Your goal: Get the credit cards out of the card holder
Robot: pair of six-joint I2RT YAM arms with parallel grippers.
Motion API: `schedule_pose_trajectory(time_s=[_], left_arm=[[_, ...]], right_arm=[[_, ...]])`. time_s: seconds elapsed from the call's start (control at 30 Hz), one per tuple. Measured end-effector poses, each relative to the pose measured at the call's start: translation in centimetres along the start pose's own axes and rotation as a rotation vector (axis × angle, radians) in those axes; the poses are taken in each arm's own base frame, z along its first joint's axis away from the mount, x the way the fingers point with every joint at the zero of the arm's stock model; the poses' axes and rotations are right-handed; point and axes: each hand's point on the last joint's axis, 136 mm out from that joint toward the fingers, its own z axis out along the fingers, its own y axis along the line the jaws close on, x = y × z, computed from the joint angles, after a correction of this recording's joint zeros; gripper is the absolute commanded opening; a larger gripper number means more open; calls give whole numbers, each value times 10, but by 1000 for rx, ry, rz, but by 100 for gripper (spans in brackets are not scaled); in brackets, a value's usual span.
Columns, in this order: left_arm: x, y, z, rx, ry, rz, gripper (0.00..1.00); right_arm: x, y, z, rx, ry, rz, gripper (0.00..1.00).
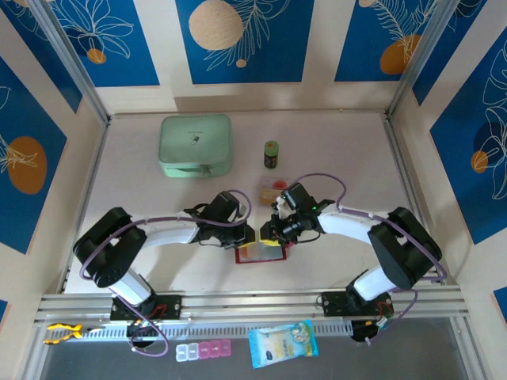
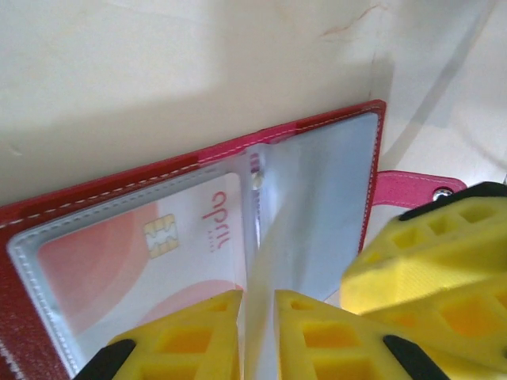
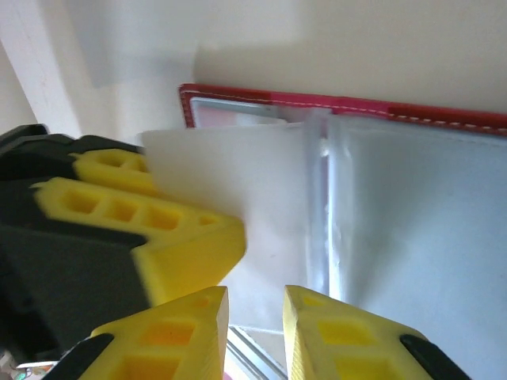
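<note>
The dark-red card holder [image 1: 261,255] lies open on the table between my two grippers. In the left wrist view its red cover [image 2: 119,186] frames clear sleeves. A whitish credit card [image 2: 119,261] with a chip and pink patches sits inside the left sleeve. The pink snap tab [image 2: 412,188] sticks out to the right. My left gripper [image 2: 257,297] is slightly open around a clear sleeve leaf that stands upright between its fingers. My right gripper [image 3: 256,291] hovers close over the holder [image 3: 396,107], its jaws slightly apart with nothing between them.
A mint-green zip case [image 1: 195,146] and a small green jar [image 1: 271,154] stand at the back. A clear tray [image 1: 273,188] with red and orange contents sits just behind the grippers. A snack packet [image 1: 283,343] and a pill box [image 1: 203,350] lie below the rail.
</note>
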Motion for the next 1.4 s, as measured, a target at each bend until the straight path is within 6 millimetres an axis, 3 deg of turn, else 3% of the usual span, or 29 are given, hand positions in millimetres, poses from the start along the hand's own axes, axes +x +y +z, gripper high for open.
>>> schedule_pose_trajectory(time_s=[0.33, 0.93, 1.4], left_arm=[[-5, -27, -1, 37, 1, 35, 16], [-12, -64, 29, 55, 58, 80, 24], [-12, -66, 31, 39, 73, 95, 25]], right_arm=[[-6, 0, -29, 19, -77, 11, 27], [-11, 0, -69, 9, -182, 11, 29], [-7, -9, -74, 19, -191, 36, 30]])
